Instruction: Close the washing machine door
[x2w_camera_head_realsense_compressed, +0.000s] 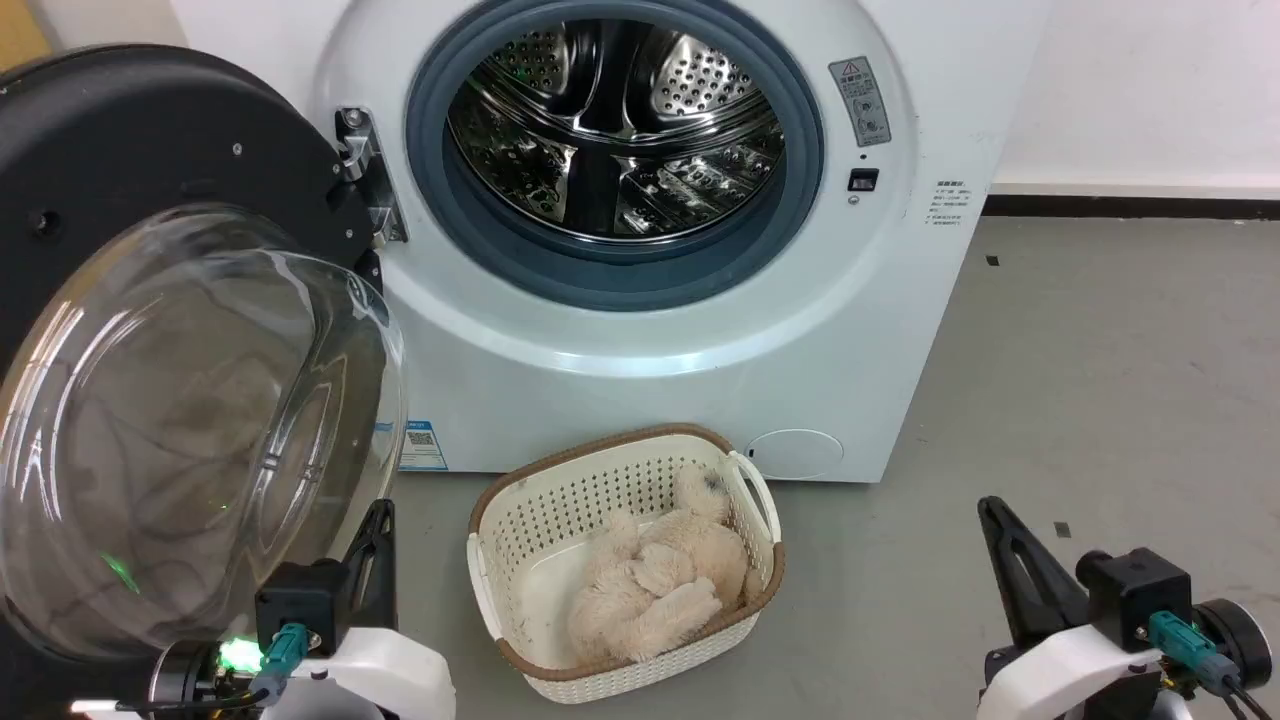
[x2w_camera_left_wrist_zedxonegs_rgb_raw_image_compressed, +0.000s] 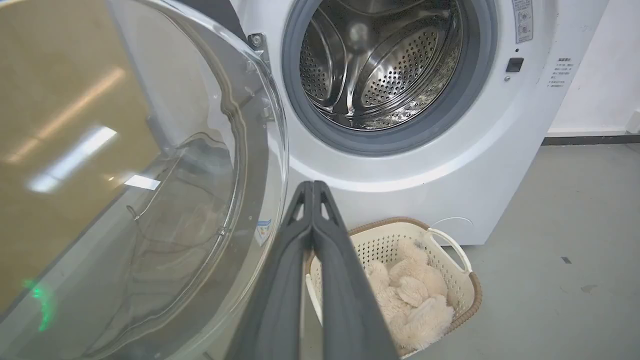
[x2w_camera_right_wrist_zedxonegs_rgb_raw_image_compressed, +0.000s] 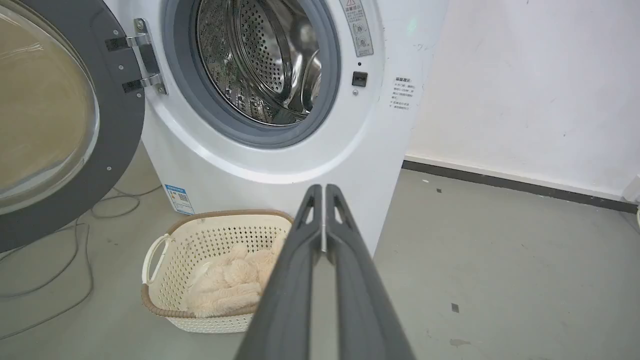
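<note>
The washing machine door (x2w_camera_head_realsense_compressed: 150, 150) stands swung wide open on the left of the washing machine (x2w_camera_head_realsense_compressed: 700, 340). Its glass bowl bulges toward the robot and the steel drum (x2w_camera_head_realsense_compressed: 610, 130) is fully exposed, so the closing step looks not yet begun.

The left end effector (x2w_camera_head_realsense_compressed: 378, 525) sits low, just beside the bowl's lower edge, fingers pressed together on nothing. Whether it touches the glass cannot be told. The right end effector (x2w_camera_head_realsense_compressed: 1000, 530) hangs well apart over bare floor, also closed and empty.

Next move, by the look of it: the left arm has to get behind the door's outer face and sweep it round toward the latch socket (x2w_camera_head_realsense_compressed: 863, 180), pushing until it catches. The cream basket (x2w_camera_head_realsense_compressed: 600, 440) with its plush bundle (x2w_camera_head_realsense_compressed: 660, 590) sits low before the machine and is worth watching during the swing.

The right wrist view gives the metal hinge (x2w_camera_right_wrist_zedxonegs_rgb_raw_image_compressed: 142, 60) side-on and loose cables (x2w_camera_right_wrist_zedxonegs_rgb_raw_image_compressed: 92, 255) on the floor beneath the door, where the head view has the door in the way. The left wrist view looks straight through the bowl.
</note>
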